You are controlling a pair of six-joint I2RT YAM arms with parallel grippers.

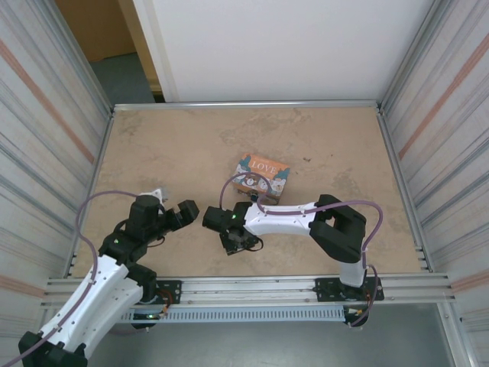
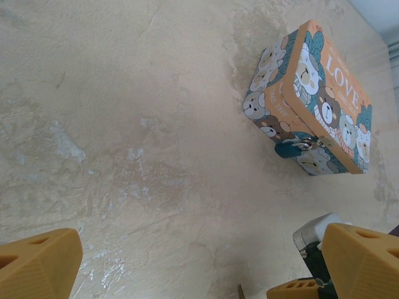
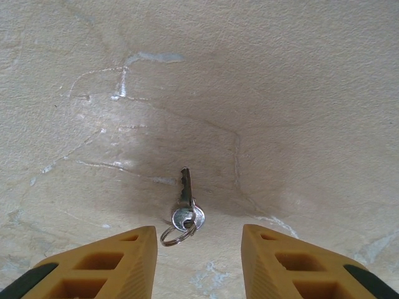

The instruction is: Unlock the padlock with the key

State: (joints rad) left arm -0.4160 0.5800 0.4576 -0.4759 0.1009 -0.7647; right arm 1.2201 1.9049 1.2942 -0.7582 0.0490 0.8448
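The tiny blue padlock [image 2: 288,149] hangs by its silvery shackle [image 2: 306,145] on the front latch of the "LOVE" bear tin [image 2: 324,99], which sits mid-table [image 1: 262,174]. The key [image 3: 186,202], silver with a small split ring, lies flat on the table. My right gripper [image 3: 198,249] is open just above it, and the key's round head sits near the left finger [image 3: 118,261]. The key's tip [image 2: 240,291] peeks in at the bottom edge of the left wrist view. My left gripper [image 2: 199,268] is open over bare table, facing the tin from a distance.
The two grippers [image 1: 187,212] [image 1: 238,243] are close together at the near-centre of the table. Part of the right gripper [image 2: 312,240] intrudes beside my left gripper's right finger [image 2: 365,261]. Striped side walls [image 1: 53,153] and a plain white back panel enclose the stone-patterned table [image 1: 183,145].
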